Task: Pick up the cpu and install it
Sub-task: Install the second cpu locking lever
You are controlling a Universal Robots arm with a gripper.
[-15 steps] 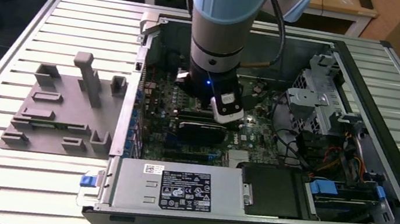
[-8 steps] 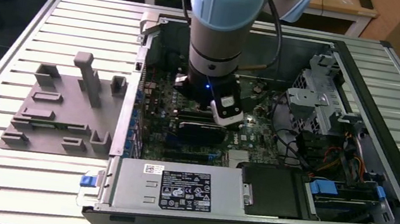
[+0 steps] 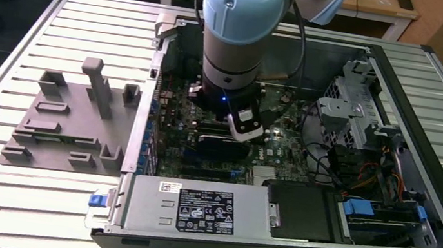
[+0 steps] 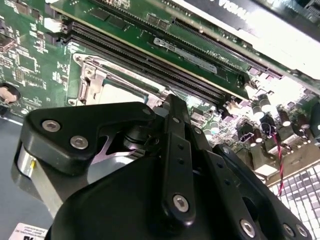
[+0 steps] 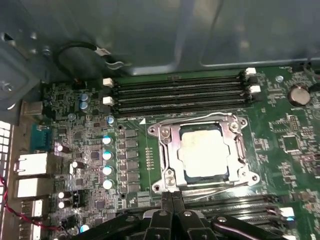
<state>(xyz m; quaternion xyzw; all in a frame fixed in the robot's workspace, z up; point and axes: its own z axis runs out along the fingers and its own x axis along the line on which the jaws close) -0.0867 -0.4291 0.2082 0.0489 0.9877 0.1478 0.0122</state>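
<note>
The cpu (image 5: pixel 205 152) is a pale square chip lying flat inside the open metal socket frame (image 5: pixel 167 150) on the green motherboard (image 5: pixel 280 125). Its pale top (image 4: pixel 116 95) also shows within the frame in the second wrist view. My gripper (image 5: pixel 172 197) hovers just beside the socket's edge, its two black fingers pressed together with nothing between them. In the exterior view the arm reaches straight down into the open computer case, with the gripper (image 3: pixel 245 134) low over the board.
Memory slots (image 5: pixel 180 92) run along the socket's far side. A grey holder fixture (image 3: pixel 65 121) sits on the slatted table at the exterior view's left. The power supply (image 3: pixel 196 208), drive cage (image 3: pixel 353 110) and cables (image 3: pixel 367 174) crowd the case.
</note>
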